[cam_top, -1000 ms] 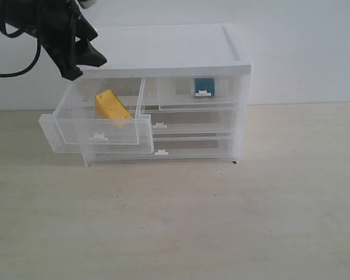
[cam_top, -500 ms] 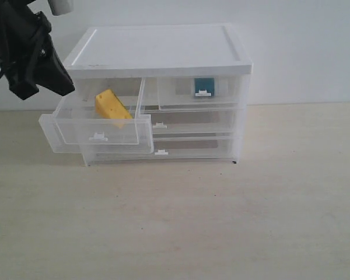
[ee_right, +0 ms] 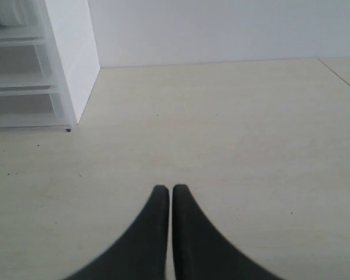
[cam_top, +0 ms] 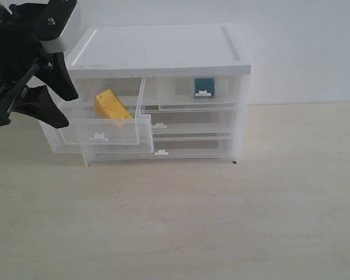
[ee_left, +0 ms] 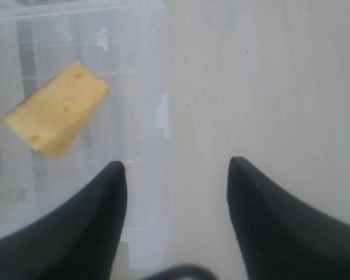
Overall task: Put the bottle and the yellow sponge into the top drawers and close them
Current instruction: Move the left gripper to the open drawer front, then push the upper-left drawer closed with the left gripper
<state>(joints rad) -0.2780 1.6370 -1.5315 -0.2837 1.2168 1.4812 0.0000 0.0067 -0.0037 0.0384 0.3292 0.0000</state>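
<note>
Hanging lower than before: left gripper (cam_top: 69, 110), jaws apart, beside open drawer (cam_top: 121, 130).

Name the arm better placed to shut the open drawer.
Left. The left gripper, open, hangs beside the open drawer holding the sponge; the right gripper, shut, sits away from the cabinet.

You have one cabinet (cam_top: 157, 49) on one table (cam_top: 221, 221); it carries four drawers: two top drawers, the left top drawer (cam_top: 76, 125) and the right top drawer (cam_top: 178, 93), and two full-width drawers, the upper full-width drawer (cam_top: 221, 121) and the lower full-width drawer (cam_top: 221, 146); each shows one tab handle (cam_top: 203, 93), four in all; you also see one yellow sponge (cam_top: 112, 108), one bottle (cam_top: 204, 85), and two grippers, the left gripper (ee_left: 178, 164) and the right gripper (ee_right: 166, 189).
</note>
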